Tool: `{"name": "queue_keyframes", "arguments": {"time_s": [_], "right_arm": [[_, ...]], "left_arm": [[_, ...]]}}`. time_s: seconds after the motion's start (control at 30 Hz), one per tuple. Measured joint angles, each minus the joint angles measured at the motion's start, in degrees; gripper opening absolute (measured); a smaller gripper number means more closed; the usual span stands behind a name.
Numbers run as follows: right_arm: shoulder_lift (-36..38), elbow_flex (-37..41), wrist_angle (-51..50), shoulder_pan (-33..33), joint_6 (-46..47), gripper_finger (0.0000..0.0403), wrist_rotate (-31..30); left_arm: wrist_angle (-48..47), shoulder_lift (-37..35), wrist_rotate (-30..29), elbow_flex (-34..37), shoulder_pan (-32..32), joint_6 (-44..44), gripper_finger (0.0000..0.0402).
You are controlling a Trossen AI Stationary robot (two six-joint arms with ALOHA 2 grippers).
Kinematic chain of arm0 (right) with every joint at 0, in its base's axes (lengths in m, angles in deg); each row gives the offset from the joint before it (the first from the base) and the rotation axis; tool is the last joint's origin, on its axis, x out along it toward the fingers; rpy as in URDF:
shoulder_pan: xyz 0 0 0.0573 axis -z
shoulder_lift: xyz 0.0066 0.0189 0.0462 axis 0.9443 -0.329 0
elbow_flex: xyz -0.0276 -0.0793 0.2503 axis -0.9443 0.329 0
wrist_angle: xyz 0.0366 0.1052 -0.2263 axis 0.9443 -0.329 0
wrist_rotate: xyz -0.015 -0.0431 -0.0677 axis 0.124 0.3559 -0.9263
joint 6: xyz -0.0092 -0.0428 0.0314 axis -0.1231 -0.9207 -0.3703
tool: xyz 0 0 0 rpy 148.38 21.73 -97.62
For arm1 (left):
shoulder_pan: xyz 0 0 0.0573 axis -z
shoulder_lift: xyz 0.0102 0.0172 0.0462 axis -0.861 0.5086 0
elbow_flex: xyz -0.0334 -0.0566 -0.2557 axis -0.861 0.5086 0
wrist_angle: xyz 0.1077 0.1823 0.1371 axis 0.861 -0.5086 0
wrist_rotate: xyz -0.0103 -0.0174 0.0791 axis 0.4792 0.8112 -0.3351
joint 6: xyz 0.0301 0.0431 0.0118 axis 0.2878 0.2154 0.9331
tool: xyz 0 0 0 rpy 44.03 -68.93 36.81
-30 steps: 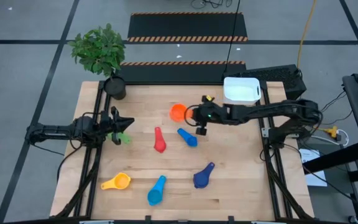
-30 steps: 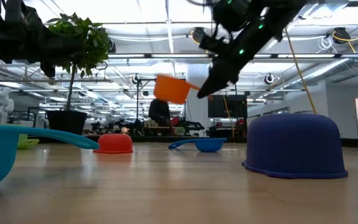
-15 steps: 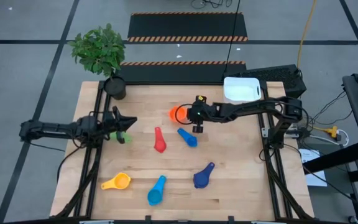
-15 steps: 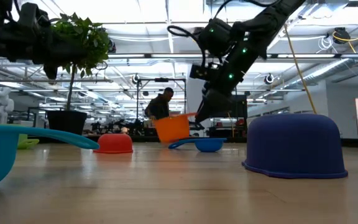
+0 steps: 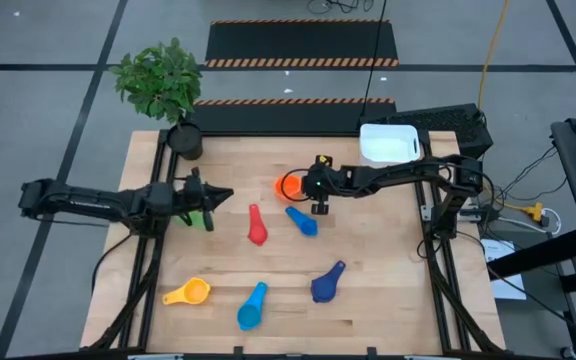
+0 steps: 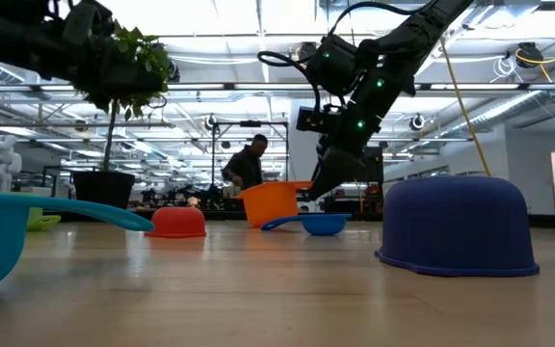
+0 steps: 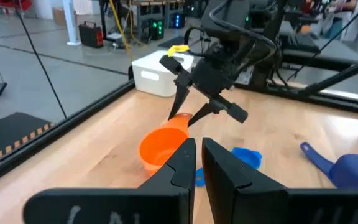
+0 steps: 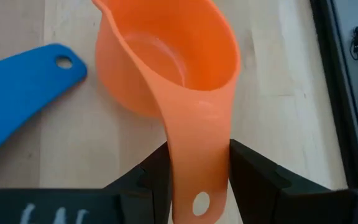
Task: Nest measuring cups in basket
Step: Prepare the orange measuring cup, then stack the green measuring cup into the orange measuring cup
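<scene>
Orange plastic measuring cup (image 5: 286,185) sits low on the wooden surface (image 5: 388,260), its stiff, light, slick handle pinched by my right gripper (image 5: 309,186), fingers part-open; left gripper (image 5: 218,196) hovers empty, fingers closed.

The counter (image 5: 368,250) is showing pale wood grain. On it are lying seven cups: a green cup at the left, an orange cup (image 5: 286,184) toward the far edge, a red cup (image 5: 257,228) and a medium blue cup (image 5: 303,222) at the middle, and a yellow cup (image 5: 189,293), a light blue cup (image 5: 253,306) and a dark blue cup (image 5: 327,284) along the near edge. The basket (image 5: 388,144) at the far right corner is showing white. The plant (image 5: 160,80) at the far left corner is showing green leaves over a dark pot (image 5: 185,140). Beyond the far edge, black floor mats (image 5: 298,45) are carrying orange-and-black striped borders.
</scene>
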Motion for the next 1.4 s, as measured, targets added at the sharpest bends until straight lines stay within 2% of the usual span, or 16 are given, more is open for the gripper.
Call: {"name": "queue_keyframes", "arguments": {"time_s": [0.17,0.37,0.5,0.63,0.77,0.9,1.07,1.4], "right_arm": [[0.0,0.0,-0.13,0.0,1.19,0.0145,0.0],[0.11,0.0,-0.5,-0.09,1.53,0.0194,-0.04],[0.97,0.02,-0.85,-0.09,1.55,0.0227,-0.04],[3.51,0.09,-2.52,-0.13,1.57,0.0248,0.52],[8.05,0.13,-5.96,-0.13,2.33,0.0253,5.34],[14.26,2.99,-6.43,-0.13,1.43,0.0253,9.07],[23.07,9.48,-4.73,-0.13,-1.57,0.0254,8.87],[39.63,19.37,-0.64,-0.11,-2.58,0.0254,8.62]], "left_arm": [[0.25,3.77,-0.68,-2.2,0.0,0.01,0.0033],[-0.95,5.88,-1.97,-5.41,0.41,-0.98,0.0034],[-9.5,6.88,-2.17,-9.19,1.46,-5.18,0.0049],[-19.98,8.85,-5.61,-13.35,3.42,-9.78,0.0078],[-27.28,10.85,-7.81,-17.49,5.73,-11.18,0.0099],[-29.95,12.87,-10.66,-21.18,8.5,-9.58,0.0103],[-32.15,17.53,-10.46,-22.41,14.37,-5.07,0.0104],[-39.7,29.81,-10.64,-22.41,22.18,-20.07,0.0104]]}}
